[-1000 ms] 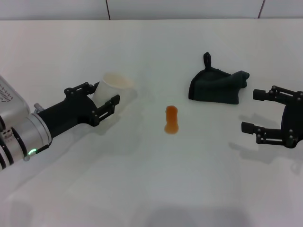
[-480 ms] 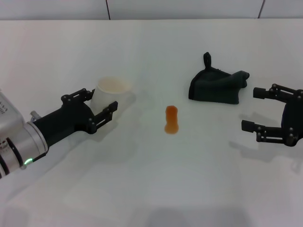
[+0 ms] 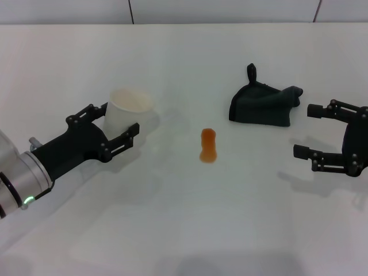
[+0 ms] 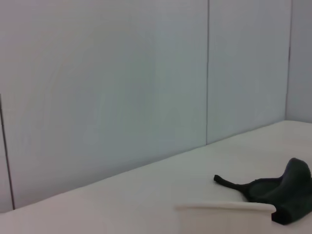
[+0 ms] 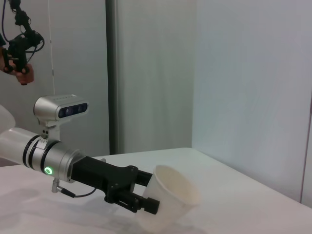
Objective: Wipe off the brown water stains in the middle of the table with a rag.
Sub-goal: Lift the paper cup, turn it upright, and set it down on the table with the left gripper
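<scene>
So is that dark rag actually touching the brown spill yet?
Apart. The head view shows bare white table between the rag and the brown water stains, with the rag lying farther back, toward the right gripper.

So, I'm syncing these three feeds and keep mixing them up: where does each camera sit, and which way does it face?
Head view: above, looking down at the table, brown water stains and rag; left tool around the cup, right tool open near the rag.
Left wrist view: low, facing the wall; cup rim and rag, no fingers.
Right wrist view: facing across at the left tool holding the cup.
All three show the cup.
</scene>
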Available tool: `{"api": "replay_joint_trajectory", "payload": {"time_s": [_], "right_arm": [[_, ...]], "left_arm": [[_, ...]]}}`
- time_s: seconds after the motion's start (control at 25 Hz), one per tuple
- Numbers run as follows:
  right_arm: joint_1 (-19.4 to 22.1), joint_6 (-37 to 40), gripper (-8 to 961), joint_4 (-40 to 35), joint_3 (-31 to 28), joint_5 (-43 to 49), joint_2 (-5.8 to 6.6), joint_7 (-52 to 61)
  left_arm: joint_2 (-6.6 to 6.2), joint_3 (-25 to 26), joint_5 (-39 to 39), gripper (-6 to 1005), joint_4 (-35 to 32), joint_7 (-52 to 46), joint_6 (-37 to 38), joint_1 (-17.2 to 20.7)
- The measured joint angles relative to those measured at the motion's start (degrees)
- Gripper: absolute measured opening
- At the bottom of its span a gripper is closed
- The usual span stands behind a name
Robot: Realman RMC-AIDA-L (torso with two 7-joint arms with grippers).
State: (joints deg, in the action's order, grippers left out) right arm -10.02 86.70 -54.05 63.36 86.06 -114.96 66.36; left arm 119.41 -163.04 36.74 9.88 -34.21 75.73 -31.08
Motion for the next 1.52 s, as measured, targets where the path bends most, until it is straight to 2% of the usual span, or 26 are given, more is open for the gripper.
{"api": "replay_joint_trajectory", "payload": {"time_s": [0.4,1.0,1.52], "right_arm": [[-0.04,0.13,841,-0.24,0.00,-0.04,0.00,0.06],[-0.09,0.73,841,-0.82,0.01,-0.03,0.00,0.09],[0.07,0.94,841,-0.79,0.01,-0.01,0.00,-0.01]], "left_arm": [[0.11,0.01,-0.42,777,-0.45,1.05,-2.37,0.76],[0.12,0.00,-0.01,835,-3.53,5.38,-3.50,4.16],[-0.08,0.09,1.88,885,-4.18,2.97,-3.62,5.13]]}}
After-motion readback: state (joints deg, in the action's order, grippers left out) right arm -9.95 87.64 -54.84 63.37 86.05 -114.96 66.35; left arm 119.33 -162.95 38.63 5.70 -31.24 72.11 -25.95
